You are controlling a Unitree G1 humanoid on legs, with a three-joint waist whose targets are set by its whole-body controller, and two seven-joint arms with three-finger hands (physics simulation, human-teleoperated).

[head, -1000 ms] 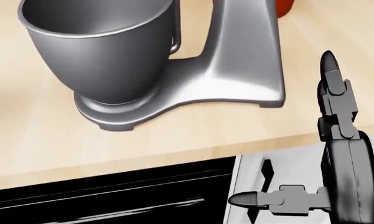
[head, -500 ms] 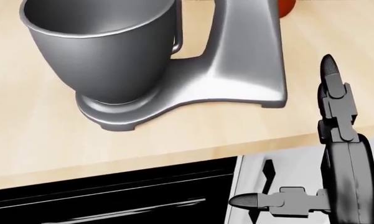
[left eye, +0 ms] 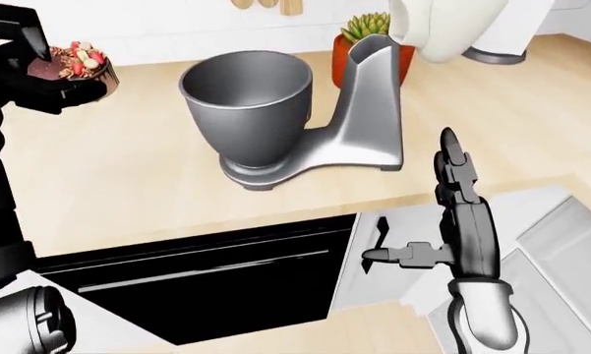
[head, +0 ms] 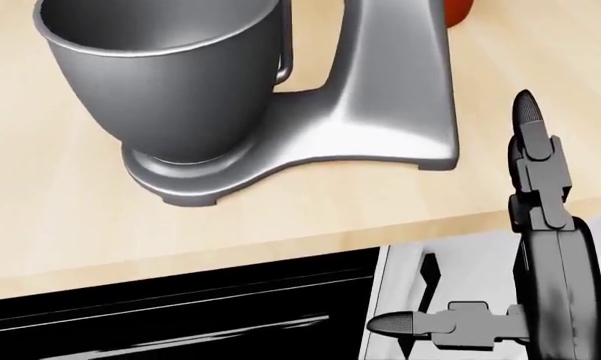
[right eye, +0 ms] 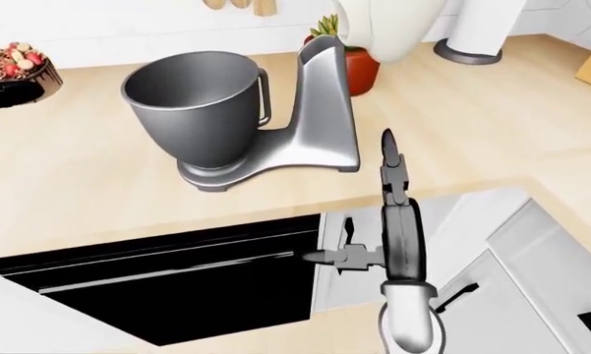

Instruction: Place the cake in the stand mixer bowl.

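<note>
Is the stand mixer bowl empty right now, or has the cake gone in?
Empty as far as visible: the stand mixer bowl shows bare metal inside, and the cake sits in the left hand, left of it.

Stand mixer bowl (left eye: 248, 107): brushed grey metal, satin sheen, smooth; mixer stand (left eye: 359, 122), same metal, brighter highlights
Counter (left eye: 128, 177): pale wood, matt, faint grain
Oven front (left eye: 207, 276), lower left: black, high gloss, reflective
Cake (left eye: 71, 63), upper left: dark glossy icing, rough topping
Right hand (left eye: 452, 210): matt dark plastic, smooth fingertips
Plant pot (left eye: 372, 63): glossy red
</note>
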